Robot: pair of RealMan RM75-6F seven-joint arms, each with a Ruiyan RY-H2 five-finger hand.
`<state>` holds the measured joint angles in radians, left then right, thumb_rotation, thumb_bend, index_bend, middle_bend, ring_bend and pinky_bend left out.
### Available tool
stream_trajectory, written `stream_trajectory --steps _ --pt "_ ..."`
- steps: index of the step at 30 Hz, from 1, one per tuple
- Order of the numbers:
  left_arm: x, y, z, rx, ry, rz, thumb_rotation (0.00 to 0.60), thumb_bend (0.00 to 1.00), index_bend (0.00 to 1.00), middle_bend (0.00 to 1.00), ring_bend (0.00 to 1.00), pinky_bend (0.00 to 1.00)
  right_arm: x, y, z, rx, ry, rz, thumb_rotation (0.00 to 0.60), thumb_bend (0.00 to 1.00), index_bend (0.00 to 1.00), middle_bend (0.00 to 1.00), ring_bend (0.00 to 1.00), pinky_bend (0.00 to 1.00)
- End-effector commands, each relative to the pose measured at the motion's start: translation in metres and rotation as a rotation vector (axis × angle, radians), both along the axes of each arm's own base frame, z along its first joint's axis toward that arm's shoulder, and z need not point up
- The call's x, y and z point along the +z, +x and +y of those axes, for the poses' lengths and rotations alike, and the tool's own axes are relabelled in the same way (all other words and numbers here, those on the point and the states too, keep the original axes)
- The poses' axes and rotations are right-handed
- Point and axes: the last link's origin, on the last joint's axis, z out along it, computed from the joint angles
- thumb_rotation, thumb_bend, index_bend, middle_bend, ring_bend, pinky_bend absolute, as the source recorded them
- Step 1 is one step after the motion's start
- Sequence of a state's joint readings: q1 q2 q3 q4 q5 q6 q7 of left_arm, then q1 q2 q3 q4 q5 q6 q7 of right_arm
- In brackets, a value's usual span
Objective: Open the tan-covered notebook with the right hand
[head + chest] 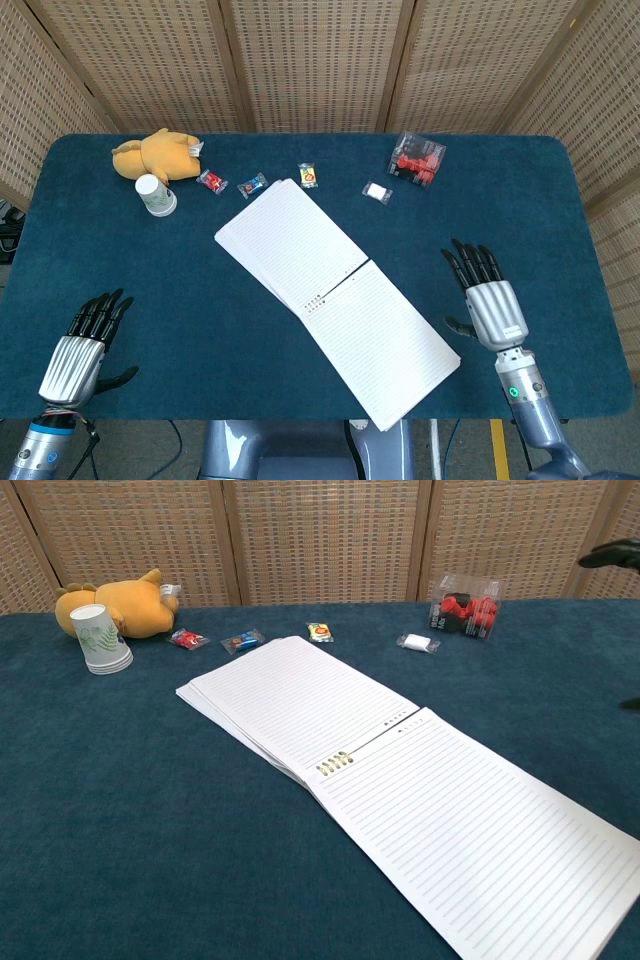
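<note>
Right hand (492, 305) hovering empty, fingers spread; left hand (80, 350) likewise, showing only in head view. One notebook (335, 300) lying open.

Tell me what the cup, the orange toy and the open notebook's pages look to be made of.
Cup: apparently paper, matte white with a green leaf print. Orange toy: plush fabric, going by its soft, fuzzy, rounded shape. Notebook pages: matte white ruled paper, with fine printed lines and stacked sheet edges.
</note>
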<state>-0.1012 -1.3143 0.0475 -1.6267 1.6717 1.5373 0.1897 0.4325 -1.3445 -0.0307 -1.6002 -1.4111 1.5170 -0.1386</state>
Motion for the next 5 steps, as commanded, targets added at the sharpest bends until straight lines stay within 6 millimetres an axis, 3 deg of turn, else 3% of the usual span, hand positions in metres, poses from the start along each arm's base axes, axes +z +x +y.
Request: stream_trajectory --steps 1,5 --pt "0.001 0.0 -0.002 -0.003 0.009 0.003 0.6 0.16 0.0 0.0 0.0 0.06 0.009 -0.023 0.028 -0.013 -0.006 -0.007 0.6 0.09 0.0 0.0 0.0 0.0" --pt "0.002 0.0 -0.003 -0.002 0.022 0.007 0.6 0.16 0.0 0.0 0.0 0.06 0.014 -0.033 0.045 -0.024 -0.012 -0.019 0.6 0.09 0.0 0.0 0.0 0.0"
